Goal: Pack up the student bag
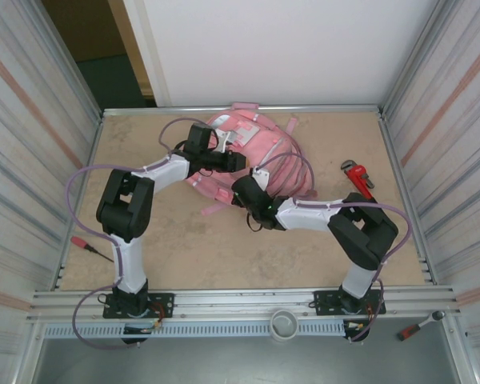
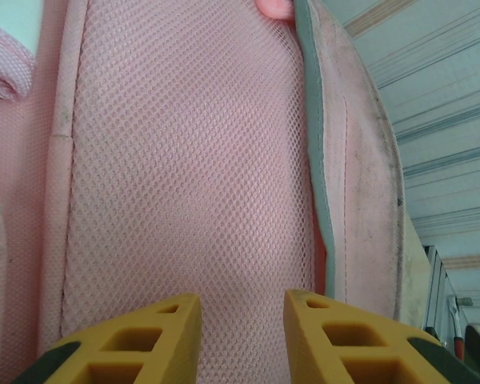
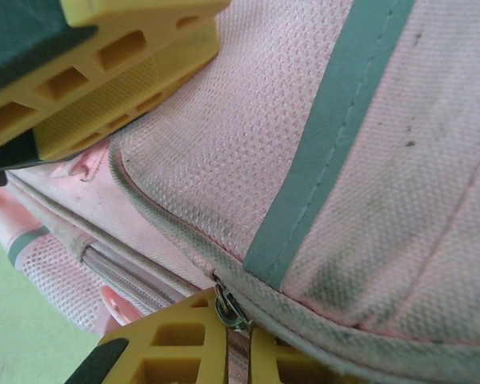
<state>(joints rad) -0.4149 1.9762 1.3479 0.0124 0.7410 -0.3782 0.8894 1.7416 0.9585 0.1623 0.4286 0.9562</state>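
The pink student bag (image 1: 268, 156) lies at the back middle of the table. My left gripper (image 1: 238, 162) reaches onto it from the left. In the left wrist view its yellow fingers (image 2: 164, 336) stand a little apart, with the bag's padded pink mesh panel (image 2: 184, 160) between them. My right gripper (image 1: 242, 190) is at the bag's near edge. In the right wrist view it (image 3: 238, 320) is shut on the metal zipper pull (image 3: 230, 308), at a grey zip line under a teal stripe (image 3: 328, 136). The left gripper's fingers (image 3: 104, 72) show at that view's top left.
A red pipe wrench (image 1: 358, 178) lies on the table to the right of the bag. A red-handled tool (image 1: 88, 246) lies at the left edge. Another tool (image 1: 420, 324) rests on the front rail. Pale striped walls close in both sides.
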